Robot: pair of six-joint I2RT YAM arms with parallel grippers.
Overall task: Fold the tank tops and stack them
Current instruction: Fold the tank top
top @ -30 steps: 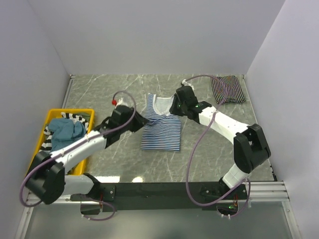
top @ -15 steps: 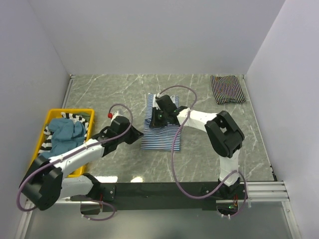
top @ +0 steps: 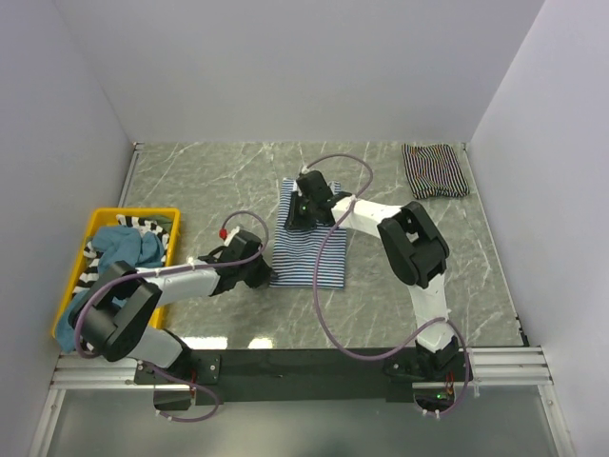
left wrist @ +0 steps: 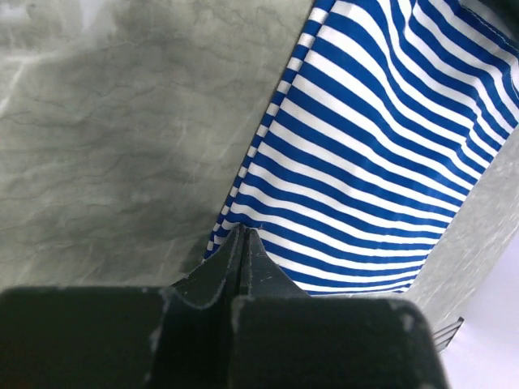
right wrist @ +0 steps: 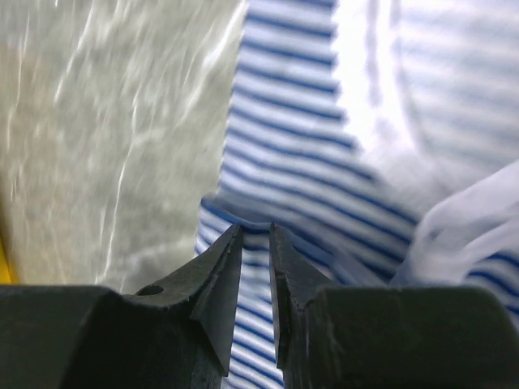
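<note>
The blue-and-white striped tank top (top: 306, 249) lies flat at the table's middle, neck away from me. My left gripper (top: 267, 272) sits at its near left hem corner. In the left wrist view its jaws (left wrist: 242, 232) are pressed together on that corner of the top (left wrist: 365, 154). My right gripper (top: 302, 215) is over the top's upper left part. In the right wrist view its jaws (right wrist: 256, 228) stand a narrow gap apart, not yet gripping the striped fabric (right wrist: 284, 162). A folded black-and-white tank top (top: 436, 169) lies at the back right.
A yellow bin (top: 164, 215) at the left holds a teal garment (top: 124, 249) and a black-and-white striped one (top: 145, 227). Grey walls close in the table on three sides. Purple cables loop over both arms.
My right gripper swung from the top's right side across to its upper left part. My left gripper slid toward me along the left edge to the hem corner.
</note>
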